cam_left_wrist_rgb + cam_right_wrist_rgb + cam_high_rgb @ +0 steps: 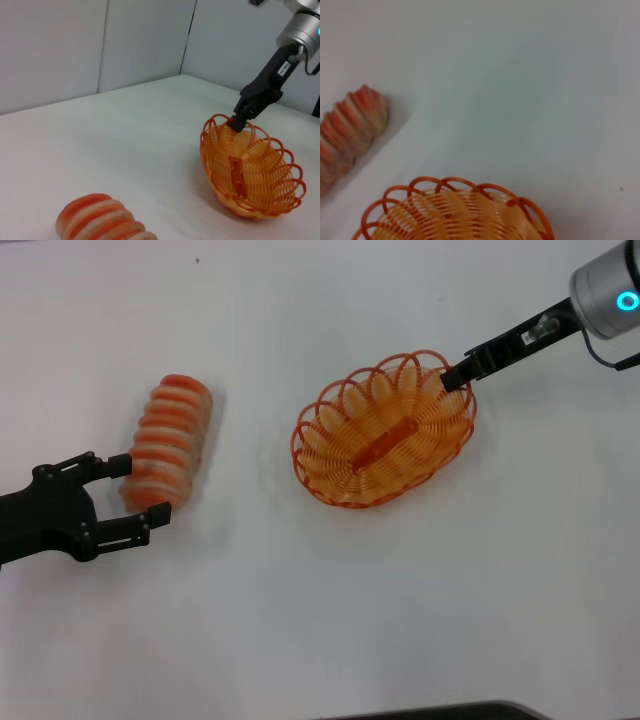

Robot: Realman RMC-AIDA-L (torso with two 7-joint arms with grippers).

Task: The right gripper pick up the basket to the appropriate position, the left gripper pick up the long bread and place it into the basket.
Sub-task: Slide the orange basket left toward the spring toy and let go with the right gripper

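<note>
The long bread [170,435], cream with orange-red ridges, lies on the white table at the left. My left gripper [143,490] is open, with its fingers on either side of the bread's near end. The orange basket [385,440] is empty at centre right. My right gripper [455,375] is shut on its far right rim. In the left wrist view the basket [250,175] looks tilted, raised on the side where the right gripper [239,122] holds it, and the bread [100,220] lies in front. The right wrist view shows the basket's rim [455,215] and the bread [350,127].
The white table [320,620] carries only the bread and the basket. A strip of bare table [255,470] lies between them. Grey wall panels [100,45] stand behind the table in the left wrist view.
</note>
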